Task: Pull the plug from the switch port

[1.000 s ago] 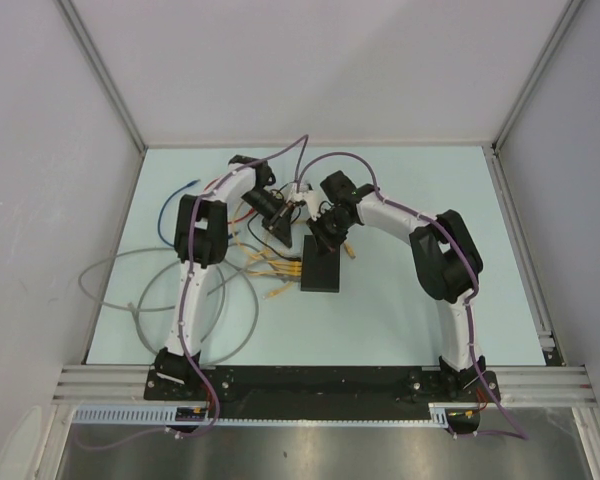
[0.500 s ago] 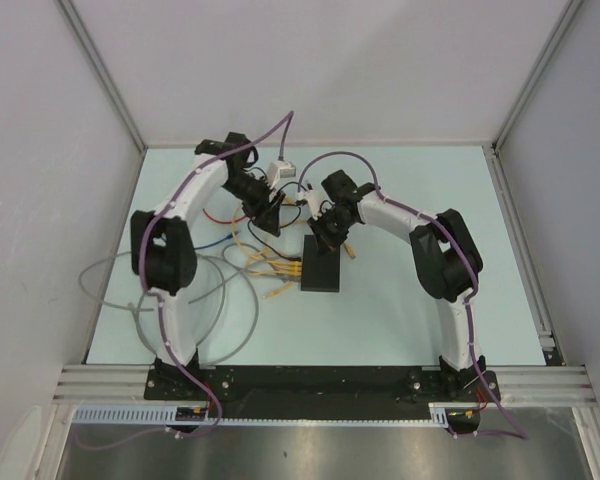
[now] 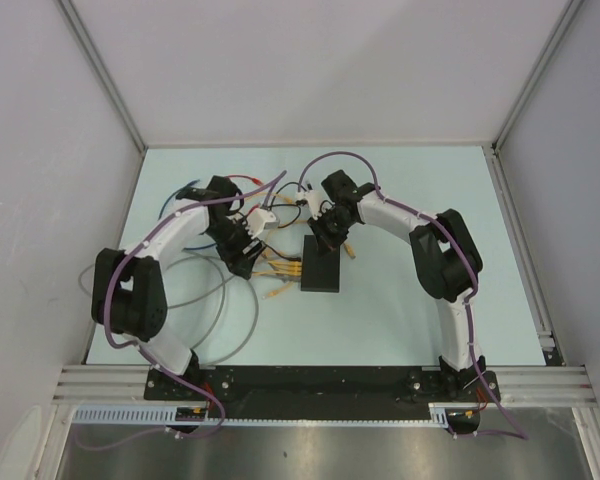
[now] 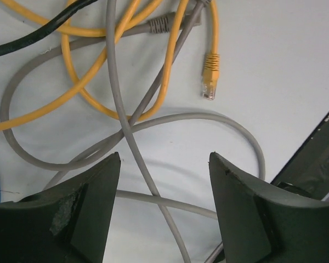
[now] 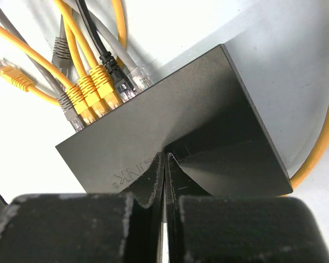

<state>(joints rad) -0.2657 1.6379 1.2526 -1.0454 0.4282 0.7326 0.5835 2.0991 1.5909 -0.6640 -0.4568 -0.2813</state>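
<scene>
Top external view: on the left, the left end effector (image 3: 242,262) hangs over loose grey cables (image 4: 126,126) with its jaws spread wide, holding nothing. In the middle, the black switch (image 3: 321,266) lies flat on the worktop (image 3: 430,300), with yellow plugs (image 5: 90,93) stuck in its left side. The right end effector (image 3: 327,235) is clenched tight, its tips on top of the switch.
</scene>
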